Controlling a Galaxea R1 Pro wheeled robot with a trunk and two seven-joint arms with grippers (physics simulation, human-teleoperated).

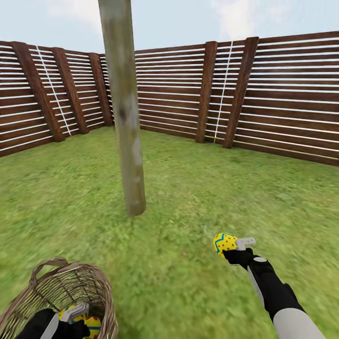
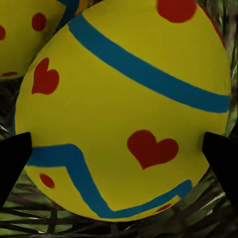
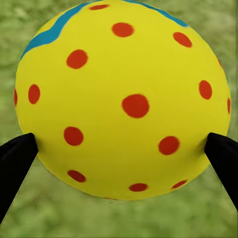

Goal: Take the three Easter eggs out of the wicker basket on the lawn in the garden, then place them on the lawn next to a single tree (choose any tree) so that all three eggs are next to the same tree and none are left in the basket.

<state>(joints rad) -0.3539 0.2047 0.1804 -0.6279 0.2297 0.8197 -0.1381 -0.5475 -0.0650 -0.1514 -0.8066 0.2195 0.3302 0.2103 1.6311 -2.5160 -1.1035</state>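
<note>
My right gripper is shut on a yellow Easter egg with red dots, held just above the lawn, right of and nearer than the tree trunk. The right wrist view has this egg between both black fingertips. At the lower left stands the wicker basket, with my left gripper inside it. Its fingertips press both sides of a heart-patterned egg. A second egg lies behind that one in the basket.
A dark brown slatted fence with thick posts closes the garden on all far sides. Open grass spreads around the trunk and between the basket and my right arm.
</note>
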